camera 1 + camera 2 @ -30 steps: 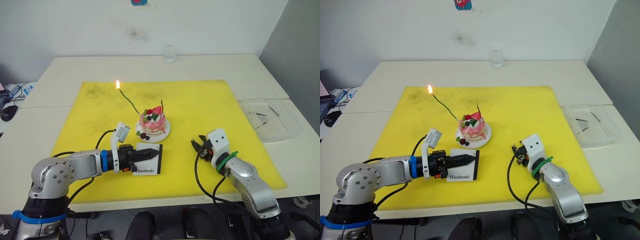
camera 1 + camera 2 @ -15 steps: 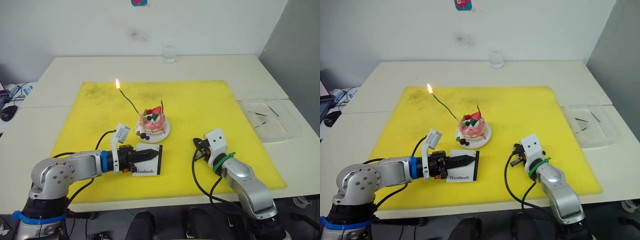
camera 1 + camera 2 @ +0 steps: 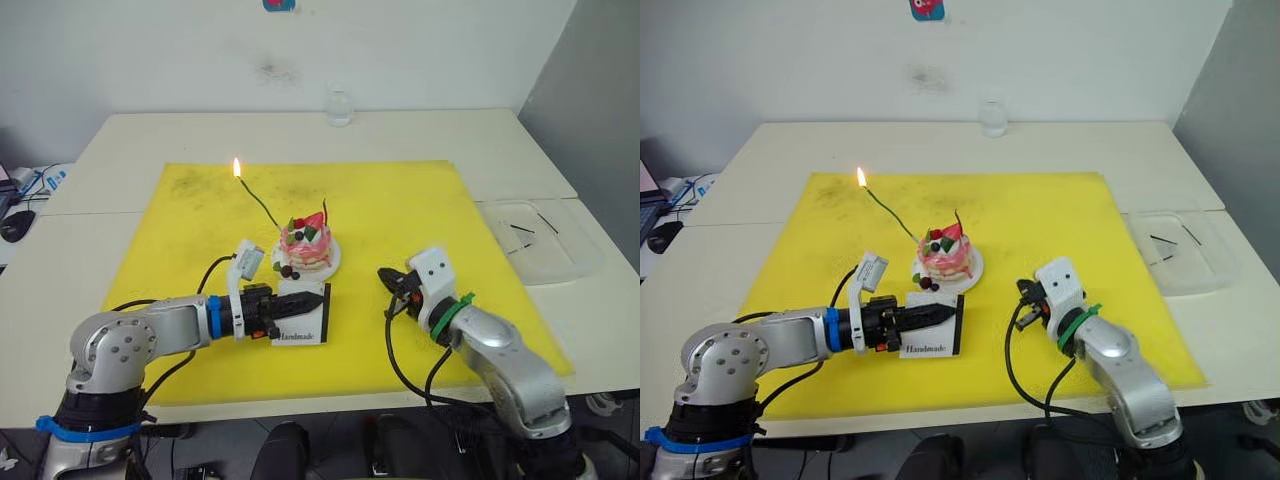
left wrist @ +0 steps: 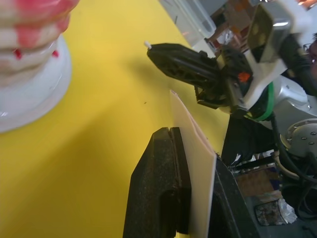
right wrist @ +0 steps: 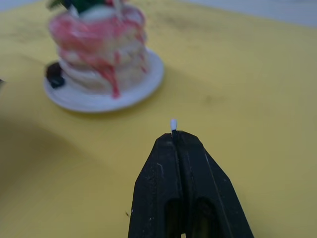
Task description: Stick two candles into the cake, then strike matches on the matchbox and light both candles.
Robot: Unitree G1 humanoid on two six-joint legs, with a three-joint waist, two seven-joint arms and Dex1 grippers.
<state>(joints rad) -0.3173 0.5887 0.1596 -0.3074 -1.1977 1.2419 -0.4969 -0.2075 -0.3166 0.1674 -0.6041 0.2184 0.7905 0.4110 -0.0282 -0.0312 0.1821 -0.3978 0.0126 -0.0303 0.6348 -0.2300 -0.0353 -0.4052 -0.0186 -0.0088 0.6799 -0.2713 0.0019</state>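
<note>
Head views: bright, even, diffuse room light, no hard shadows; soft shadow under the matchbox (image 3: 303, 318). Candle flame (image 3: 237, 167) blown out to a white-yellow spot, approx 10 o'clock from the cake (image 3: 305, 244). Right wrist view: cake and plate (image 5: 106, 94) blurred, bg soft, fingertips (image 5: 178, 144) sharp. Left wrist view: cake out of focus at frame edge, slight glare on plate rim.

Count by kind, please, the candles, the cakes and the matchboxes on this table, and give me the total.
Candles: 2 (green candle, dark red candle)
Cake: 1
Matchbox: 1
Total: 4
</note>
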